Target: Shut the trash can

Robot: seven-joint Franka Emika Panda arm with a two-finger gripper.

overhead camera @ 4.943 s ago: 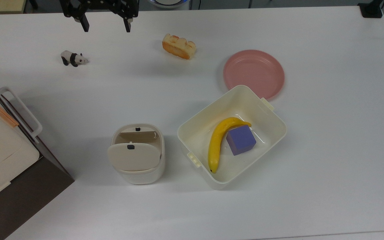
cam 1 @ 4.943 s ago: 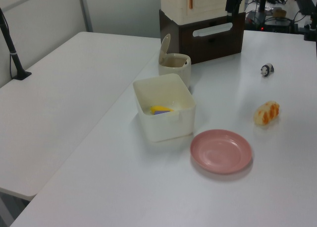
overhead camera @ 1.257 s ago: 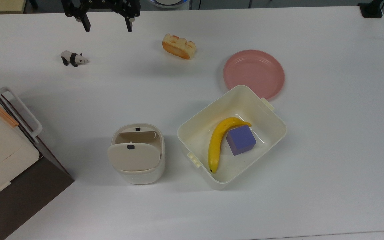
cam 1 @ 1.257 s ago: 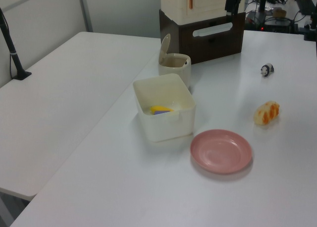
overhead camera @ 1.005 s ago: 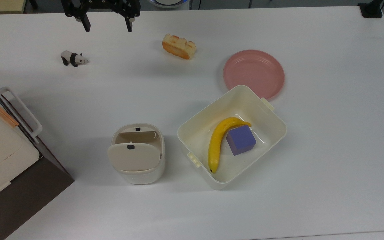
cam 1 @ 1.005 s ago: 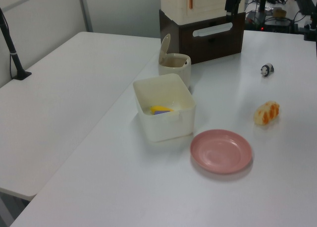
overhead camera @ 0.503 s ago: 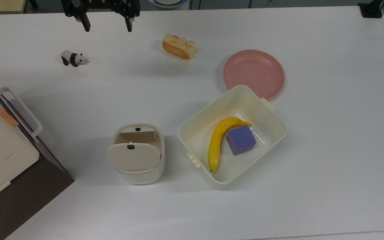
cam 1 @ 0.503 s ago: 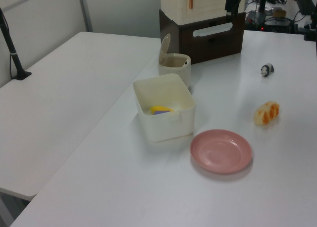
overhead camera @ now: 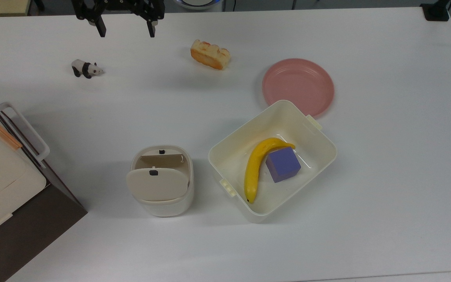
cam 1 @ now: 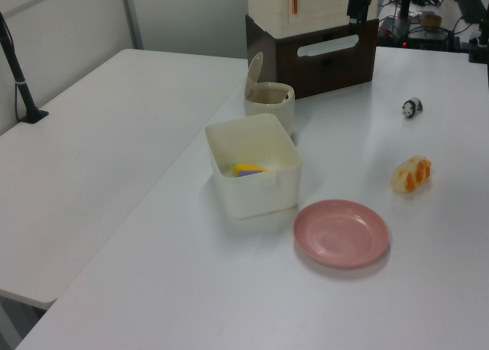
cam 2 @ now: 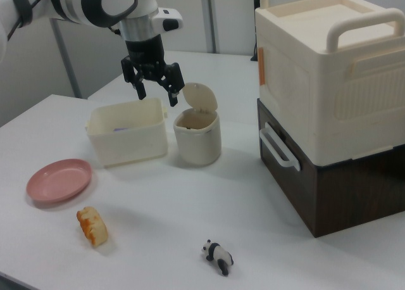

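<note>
The trash can [overhead camera: 167, 208] is a small cream-white bin standing on the white table, left of the big tub in the top view. Its beige lid [overhead camera: 157, 185] with a small black button stands swung up, so the brownish inside [overhead camera: 162, 160] shows. It also appears in the left view as the trash can [cam 1: 270, 105] and in the right view as the trash can [cam 2: 197, 138], lid [cam 2: 200, 97] raised. My gripper [overhead camera: 126, 32] hangs open and empty near the top view's top edge, well away from the bin. In the right view the gripper [cam 2: 156, 95] is up in the air.
A cream tub [overhead camera: 319, 138] holding a banana [overhead camera: 253, 168] and a purple cube [overhead camera: 283, 164] sits right beside the bin. A pink plate [overhead camera: 298, 87], a bread piece [overhead camera: 210, 54] and a toy panda [overhead camera: 86, 69] lie farther off. A large cream box on a brown base [cam 2: 329, 106] stands at the top view's left.
The gripper has stayed practically still since the oldest frame. The trash can's lid and everything on the table stay as they were.
</note>
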